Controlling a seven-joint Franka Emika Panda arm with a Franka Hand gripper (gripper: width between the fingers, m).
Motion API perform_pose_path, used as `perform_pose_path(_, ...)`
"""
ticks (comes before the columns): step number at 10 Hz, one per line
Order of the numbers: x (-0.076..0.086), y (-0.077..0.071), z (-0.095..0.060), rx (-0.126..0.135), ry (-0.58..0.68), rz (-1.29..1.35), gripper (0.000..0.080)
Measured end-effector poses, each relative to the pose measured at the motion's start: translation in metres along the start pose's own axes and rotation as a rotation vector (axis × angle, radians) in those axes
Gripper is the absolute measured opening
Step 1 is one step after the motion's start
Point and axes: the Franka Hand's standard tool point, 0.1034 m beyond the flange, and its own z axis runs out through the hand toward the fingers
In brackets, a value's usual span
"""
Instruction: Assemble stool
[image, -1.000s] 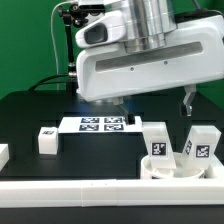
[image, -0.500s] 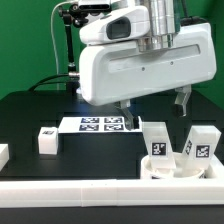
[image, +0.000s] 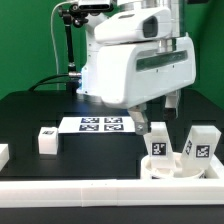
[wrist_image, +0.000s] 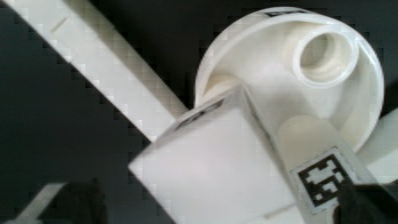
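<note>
The stool's round white seat disc (image: 180, 170) lies at the front of the exterior view's right. Two short white tagged legs (image: 157, 142) (image: 200, 143) stand on it. Another leg (image: 47, 139) stands on the table at the left, and the end of a white border rail is cut off by the left edge. My gripper (image: 155, 112) hangs open just above the nearer leg on the seat. In the wrist view that leg (wrist_image: 231, 150) fills the space between the dark fingers (wrist_image: 43, 205), with the seat disc (wrist_image: 294, 60) beyond it. Nothing is gripped.
The marker board (image: 100, 124) lies flat behind the left leg. A long white border rail (image: 90, 190) runs along the front edge and shows in the wrist view (wrist_image: 107, 70) as a diagonal bar. A black stand (image: 68, 40) rises at the back.
The arm has come down only slightly, and the hand has turned. The fingers now sit above the leg on the seat. The parts have not moved.
</note>
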Motion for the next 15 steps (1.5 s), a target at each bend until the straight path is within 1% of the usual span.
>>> perform_pose_path(1,0.001,-0.002,0.002,-0.004,-0.013,-0.125,0.0648)
perform_pose_path(4,0.0,-0.006,0.011,-0.009,-0.048,-0.363,0.0648)
perform_pose_path(5,-0.001,-0.006,0.011,-0.01,-0.056,-0.423,0.0648)
perform_pose_path(6,-0.001,-0.005,0.011,-0.01,-0.056,-0.421,0.0648)
perform_pose_path(7,-0.001,-0.005,0.011,-0.01,-0.056,-0.418,0.0529)
perform_pose_path(8,-0.001,-0.005,0.011,-0.01,-0.056,-0.418,0.0376)
perform_pose_path(9,-0.001,-0.005,0.011,-0.009,-0.057,-0.418,0.0337)
perform_pose_path(11,-0.002,-0.005,0.011,-0.005,-0.059,-0.374,0.0338)
perform_pose_path(13,-0.001,-0.005,0.012,0.02,-0.072,-0.265,0.0338)
perform_pose_path(15,-0.002,-0.005,0.012,0.044,-0.087,-0.056,0.0338)
